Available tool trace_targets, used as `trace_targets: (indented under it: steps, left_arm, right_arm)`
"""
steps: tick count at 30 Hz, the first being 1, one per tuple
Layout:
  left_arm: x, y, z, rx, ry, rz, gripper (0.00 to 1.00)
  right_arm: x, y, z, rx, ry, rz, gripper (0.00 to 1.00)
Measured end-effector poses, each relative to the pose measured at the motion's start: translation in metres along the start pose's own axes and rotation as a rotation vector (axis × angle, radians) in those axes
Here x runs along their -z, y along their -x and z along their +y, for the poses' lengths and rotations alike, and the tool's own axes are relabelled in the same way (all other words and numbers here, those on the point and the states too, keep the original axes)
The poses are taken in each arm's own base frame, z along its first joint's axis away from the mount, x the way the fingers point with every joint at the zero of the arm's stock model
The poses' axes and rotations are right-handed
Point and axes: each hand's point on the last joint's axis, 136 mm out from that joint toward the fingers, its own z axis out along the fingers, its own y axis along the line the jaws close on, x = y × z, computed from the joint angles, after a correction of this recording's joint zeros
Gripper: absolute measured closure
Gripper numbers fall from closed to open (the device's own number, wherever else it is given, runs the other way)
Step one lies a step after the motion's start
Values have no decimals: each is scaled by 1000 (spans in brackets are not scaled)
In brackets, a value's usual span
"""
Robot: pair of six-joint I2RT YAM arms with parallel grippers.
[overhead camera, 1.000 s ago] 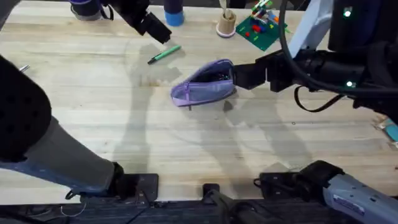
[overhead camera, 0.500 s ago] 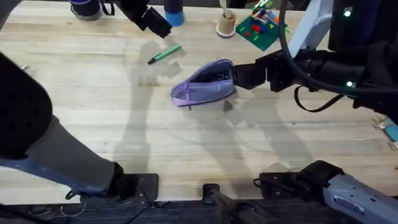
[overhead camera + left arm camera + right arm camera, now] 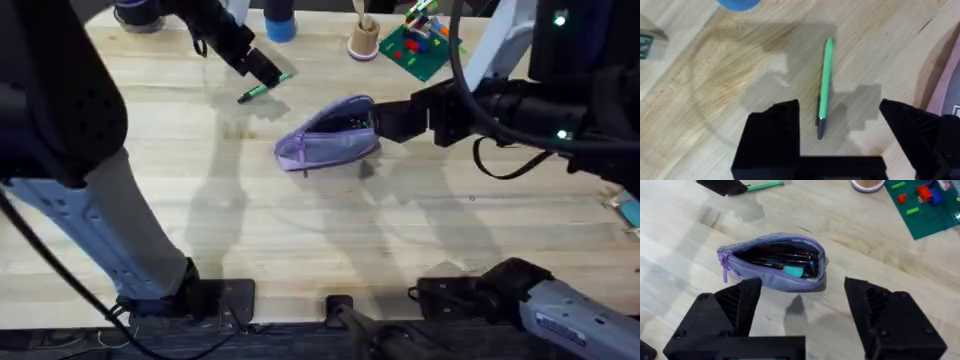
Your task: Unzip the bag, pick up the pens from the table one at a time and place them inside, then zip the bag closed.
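Since a second ago the left arm has swung up and across, and its left pincer (image 3: 262,70) has come down from the far edge to a little way above the green pen (image 3: 263,87); the bag and the right arm have kept their places.

Nearest, bare planks of the desk (image 3: 300,240) lie between the two arm bases. Farther out, at mid-desk, the bag (image 3: 328,140) rests on its side with the zipper run open and its mouth gaping toward the right arm. The right wrist view looks into it: dark pens and something teal already lie inside. The right pincer (image 3: 385,124) hovers well above the table by the bag's right end with its fingers spread wide, gripping nothing as far as I can see; I judge it waits there to steady the pouch or to take the zipper once the last pen is in.

Beyond the bag, the green pen lies flat on the wood, dark tip toward the left arm's base. In the left wrist view the left pincer's fingers (image 3: 772,127) stand wide apart, one on each side of the pen's dark end, not yet closed on it. That straddle looks like the set-up for a pinch across the barrel.

At the far edge stand a blue cup (image 3: 280,22), a small wooden pot (image 3: 364,38) and a green brick plate (image 3: 420,48) with coloured bricks. I can read no writing on anything.
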Motion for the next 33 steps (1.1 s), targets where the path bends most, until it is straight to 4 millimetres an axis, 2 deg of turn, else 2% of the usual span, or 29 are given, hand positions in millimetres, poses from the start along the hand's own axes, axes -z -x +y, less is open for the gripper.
trace_targets:
  steps: [11,17,21,25,28,33]
  left_arm:
    - [-48,-27,8,25,-44,86,8]
    - [-52,-15,15,-24,-5,45,7]
    - [-56,-9,7,-55,-9,49,6]
    - [-61,-5,-2,-89,0,77,50]
    - [-64,-4,-5,-110,17,101,95]
    - [-66,-5,-7,-120,23,117,115]
  right_arm:
    - [0,0,0,0,0,-2,5]
    - [0,0,0,0,0,-2,5]
    - [0,0,0,0,0,-2,5]
    - [0,1,0,0,0,-3,5]
    - [0,1,0,0,0,-3,5]
    - [0,2,0,0,1,-9,5]
